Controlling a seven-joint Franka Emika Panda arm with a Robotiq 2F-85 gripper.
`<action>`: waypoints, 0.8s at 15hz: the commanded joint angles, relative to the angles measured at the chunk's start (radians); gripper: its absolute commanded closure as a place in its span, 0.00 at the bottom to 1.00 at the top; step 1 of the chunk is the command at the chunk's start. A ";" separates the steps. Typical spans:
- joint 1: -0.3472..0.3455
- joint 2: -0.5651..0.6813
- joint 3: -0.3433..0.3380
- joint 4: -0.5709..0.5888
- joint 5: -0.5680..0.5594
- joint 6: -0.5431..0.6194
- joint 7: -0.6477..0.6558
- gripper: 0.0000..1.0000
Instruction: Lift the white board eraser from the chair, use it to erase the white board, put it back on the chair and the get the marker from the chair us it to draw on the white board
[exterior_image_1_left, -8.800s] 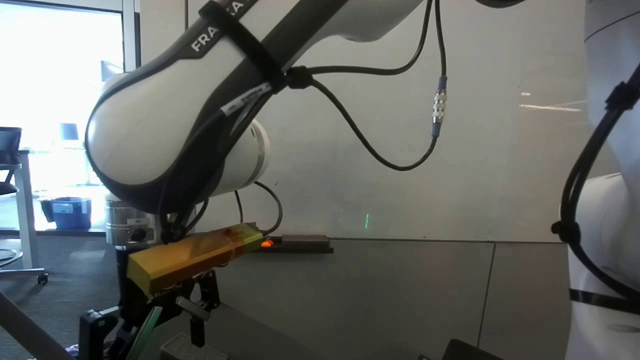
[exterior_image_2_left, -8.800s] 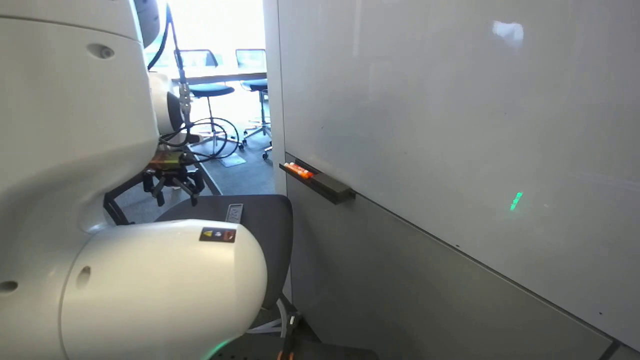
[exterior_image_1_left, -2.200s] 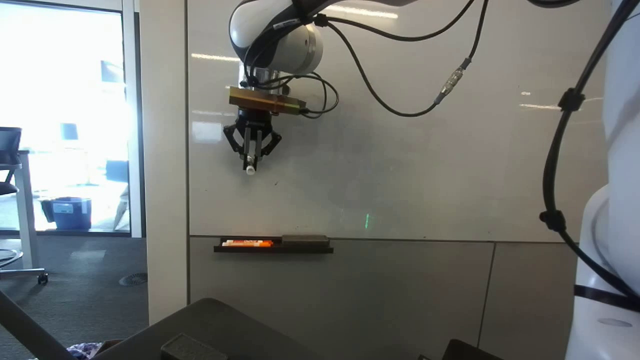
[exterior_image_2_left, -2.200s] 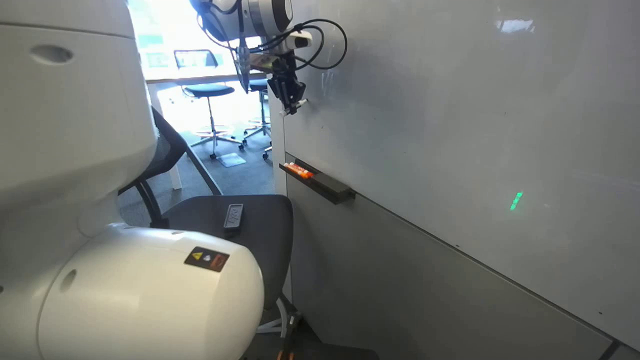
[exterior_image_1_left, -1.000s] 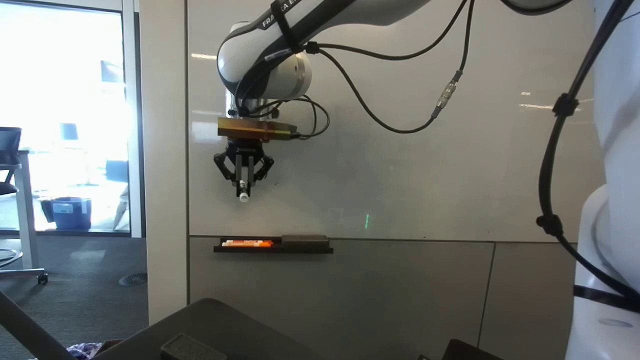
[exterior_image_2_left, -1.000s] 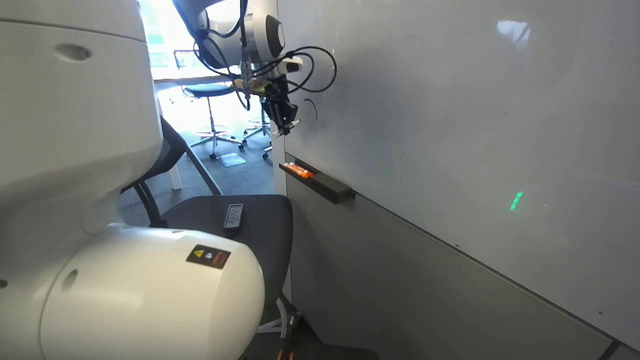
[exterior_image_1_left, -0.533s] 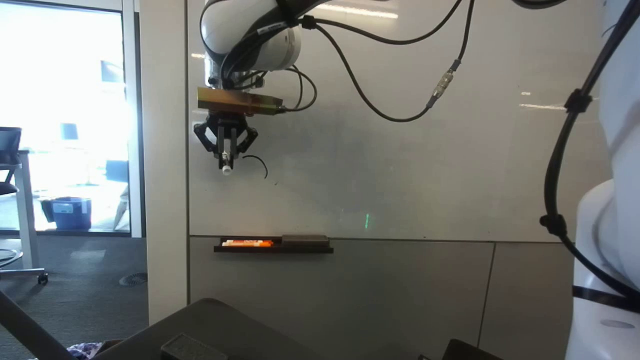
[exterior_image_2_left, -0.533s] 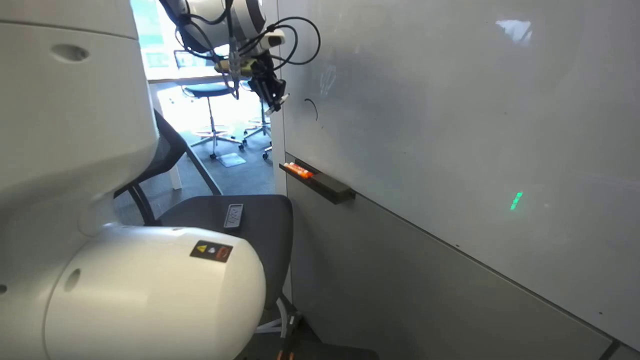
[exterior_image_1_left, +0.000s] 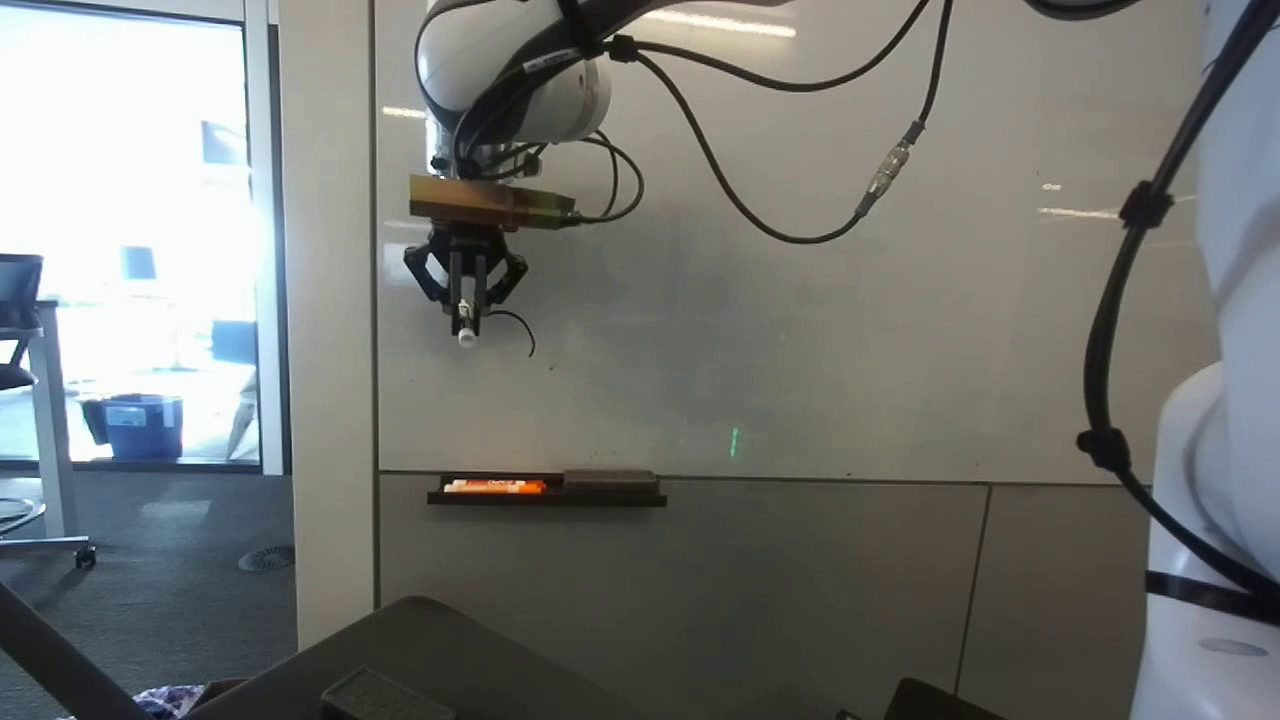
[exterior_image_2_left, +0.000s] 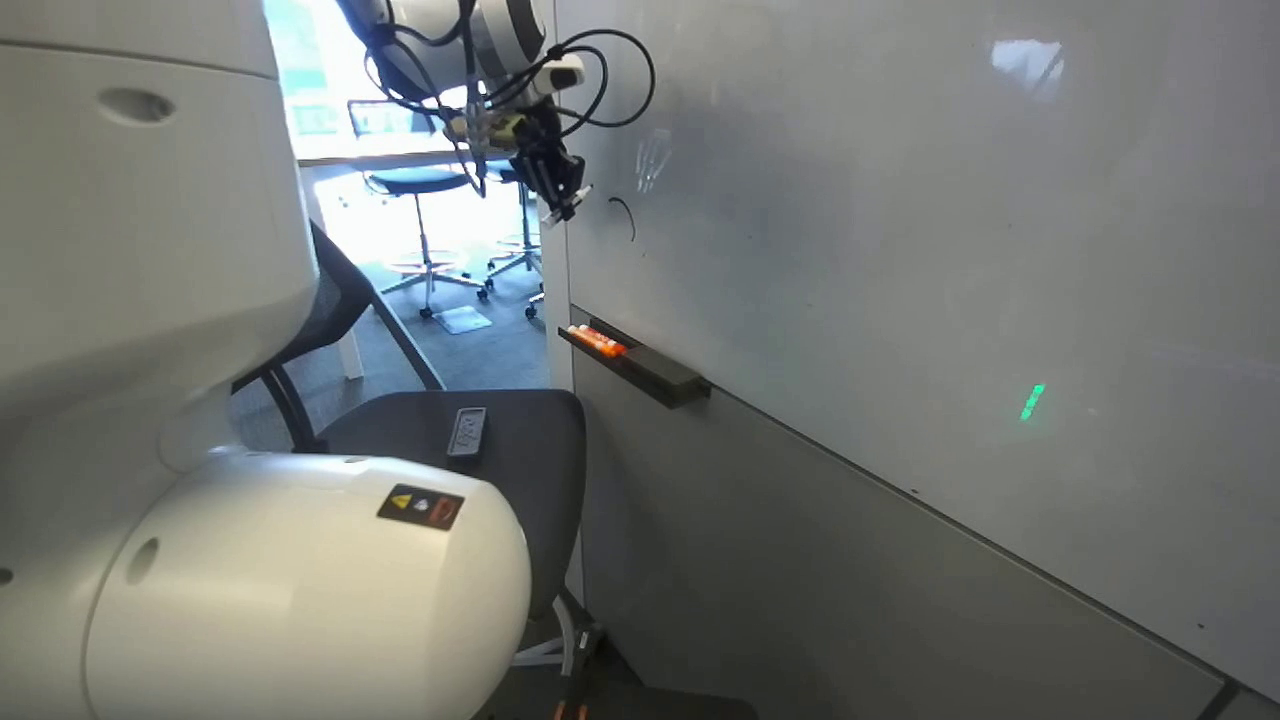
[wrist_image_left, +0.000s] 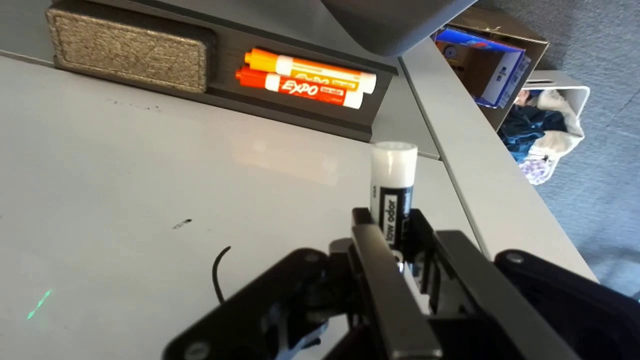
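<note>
Pinching a black-labelled marker (wrist_image_left: 392, 200) between the jaws, close against both sides of the barrel, with a white end jutting clear and "low odor" readable in the wrist view. Tilted, in an exterior view, with one end up toward the white board (exterior_image_2_left: 850, 400); cannot tell about contact there. Held, in an exterior view, in front of the board's left part, near a curved black stroke (exterior_image_1_left: 522, 325) and well above the dark tray ledge (exterior_image_1_left: 545, 500).

Marked besides, on the same board, with a small dark smudge (wrist_image_left: 181, 224) near that stroke and a short green line (exterior_image_2_left: 1032, 402) well apart from it. On the ledge, can make out an orange marker (wrist_image_left: 320, 70) and a red marker (wrist_image_left: 300, 88) lying side by side, and next to their coloured ends a rough brown-grey block (wrist_image_left: 130, 50).

Lower down, can find the whiteboard eraser (exterior_image_2_left: 467, 432) lying flat on the dark seat of the chair (exterior_image_2_left: 530, 440), well apart from the jaws and partly hidden behind the white arm (exterior_image_2_left: 310, 580) in an exterior view.

Farther off, can see a blue bin (exterior_image_1_left: 143, 425) by the bright glass pane (exterior_image_1_left: 100, 150) and wheeled chairs (exterior_image_2_left: 418, 182) against the light. In the wrist view, past the board's edge, can pick out a cardboard box (wrist_image_left: 492, 21) and a white basket (wrist_image_left: 567, 80) of cloths (wrist_image_left: 555, 142) on blue-grey carpet (wrist_image_left: 600, 45).
</note>
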 joint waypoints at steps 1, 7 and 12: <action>-0.005 0.008 0.012 0.000 0.064 0.013 -0.058 0.91; -0.011 -0.015 0.042 -0.094 0.320 -0.028 -0.274 0.91; 0.004 0.006 0.060 -0.227 0.438 -0.031 -0.415 0.91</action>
